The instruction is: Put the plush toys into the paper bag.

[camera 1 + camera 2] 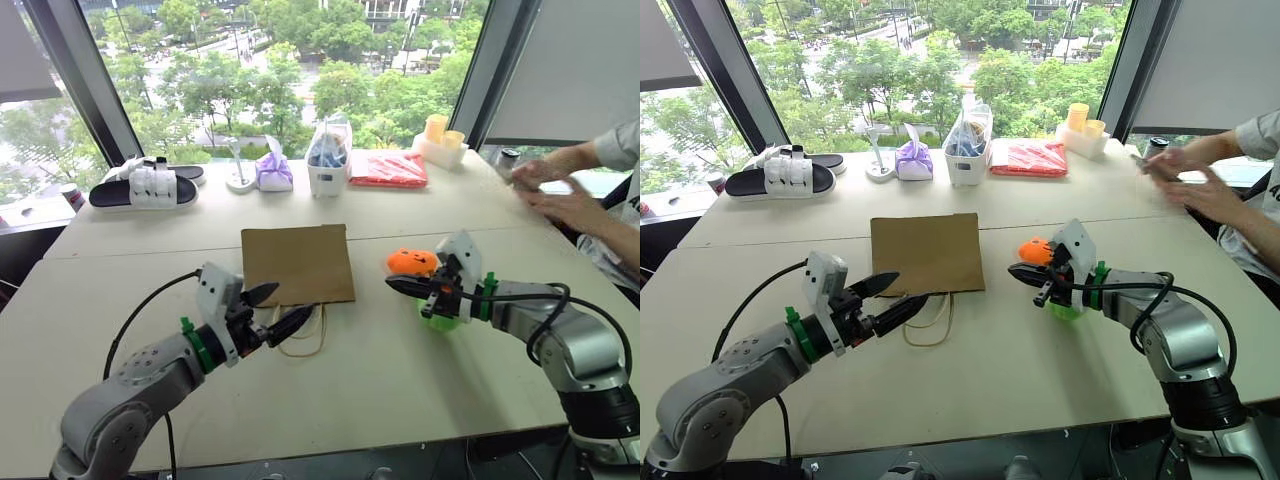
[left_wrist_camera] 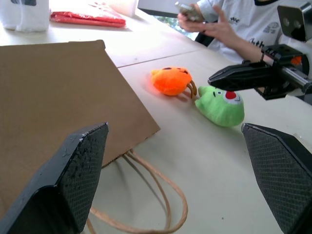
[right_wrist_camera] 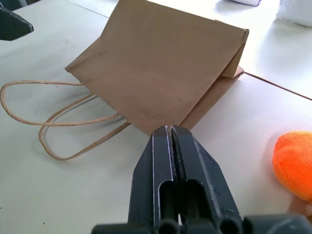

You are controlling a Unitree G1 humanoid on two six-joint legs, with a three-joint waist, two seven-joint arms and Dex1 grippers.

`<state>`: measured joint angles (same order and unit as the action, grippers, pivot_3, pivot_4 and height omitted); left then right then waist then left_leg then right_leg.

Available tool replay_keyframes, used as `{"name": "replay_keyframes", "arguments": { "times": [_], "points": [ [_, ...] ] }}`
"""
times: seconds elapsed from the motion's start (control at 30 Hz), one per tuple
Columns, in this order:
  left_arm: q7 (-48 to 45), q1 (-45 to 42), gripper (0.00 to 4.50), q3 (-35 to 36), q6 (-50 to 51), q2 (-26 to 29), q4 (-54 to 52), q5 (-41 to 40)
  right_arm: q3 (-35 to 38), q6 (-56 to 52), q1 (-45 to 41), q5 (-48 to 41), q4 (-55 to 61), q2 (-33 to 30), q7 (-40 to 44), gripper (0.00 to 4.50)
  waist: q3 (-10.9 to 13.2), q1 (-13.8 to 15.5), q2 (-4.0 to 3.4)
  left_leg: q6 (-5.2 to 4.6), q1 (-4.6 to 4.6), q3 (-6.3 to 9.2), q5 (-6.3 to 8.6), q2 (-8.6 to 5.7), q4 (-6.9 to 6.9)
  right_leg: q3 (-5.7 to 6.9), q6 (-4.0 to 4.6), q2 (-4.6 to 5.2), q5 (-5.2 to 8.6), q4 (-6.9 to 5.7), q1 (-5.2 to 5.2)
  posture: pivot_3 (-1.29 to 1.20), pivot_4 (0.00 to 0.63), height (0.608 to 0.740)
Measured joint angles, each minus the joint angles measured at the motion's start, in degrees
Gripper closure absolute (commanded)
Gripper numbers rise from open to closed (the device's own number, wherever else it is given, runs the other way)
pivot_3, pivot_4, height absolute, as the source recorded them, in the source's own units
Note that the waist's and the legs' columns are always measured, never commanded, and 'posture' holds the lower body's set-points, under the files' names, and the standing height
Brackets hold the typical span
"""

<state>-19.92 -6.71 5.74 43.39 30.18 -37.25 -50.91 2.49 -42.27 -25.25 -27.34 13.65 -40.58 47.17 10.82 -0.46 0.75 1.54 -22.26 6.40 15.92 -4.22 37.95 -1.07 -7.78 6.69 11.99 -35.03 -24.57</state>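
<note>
Paper bag (image 1: 297, 263) lying flat, both toys out on the pale table (image 1: 400, 370) by the window.
Left gripper (image 1: 278, 311) spread wide at the bag's cord handles (image 1: 303, 338) — likely to open its mouth; right gripper (image 1: 397, 284) pressed together, empty, between the bag and the orange toy (image 1: 412, 262) and green toy (image 2: 220, 105).

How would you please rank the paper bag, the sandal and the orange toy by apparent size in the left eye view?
1. Paper bag, clearly largest.
2. Sandal, which lies farther from the camera, so it may be bigger than it looks.
3. Orange toy, smallest, though partly hidden behind the right hand.
</note>
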Motion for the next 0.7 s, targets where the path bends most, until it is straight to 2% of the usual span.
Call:
{"name": "replay_keyframes", "arguments": {
  "times": [0.2, 0.53, 0.7],
  "points": [
    [-1.4, -0.6, 0.02, 2.2, 0.0, 1.2, 1.1, -0.6, 0.2, 0.0, 0.0, 0.0, 0.0, -0.6, 0.5, 4.48, 0.0, 0.0, 0.0, 0.0, 0.0, 0.0, 0.0, 0.01, 0.0, 0.0, 0.0, 0.0, 0.0, 0.0, 0.0, 0.0, 0.15, 0.74],
    [-1.7, 0.6, 0.02, 2.0, 0.1, 1.4, 0.7, -0.7, -0.3, 0.0, -0.7, 0.0, -0.1, -0.6, 1.1, 4.48, 0.0, 0.0, 0.0, 0.0, 0.0, 0.01, 0.0, 0.02, 0.0, 0.01, 0.0, 0.0, 0.0, 0.01, 0.0, 0.0, 0.15, 0.74],
    [-3.8, 0.5, 0.02, 2.0, 0.0, 3.3, 0.6, -0.2, -1.3, 0.0, -0.9, 0.1, -0.3, -1.1, 2.1, 4.48, 0.0, 0.0, 0.0, 0.0, -0.01, 0.0, 0.0, 0.01, 0.0, 0.01, 0.0, 0.0, 0.0, 0.02, 0.0, 0.0, 0.15, 0.74]
  ]
}}
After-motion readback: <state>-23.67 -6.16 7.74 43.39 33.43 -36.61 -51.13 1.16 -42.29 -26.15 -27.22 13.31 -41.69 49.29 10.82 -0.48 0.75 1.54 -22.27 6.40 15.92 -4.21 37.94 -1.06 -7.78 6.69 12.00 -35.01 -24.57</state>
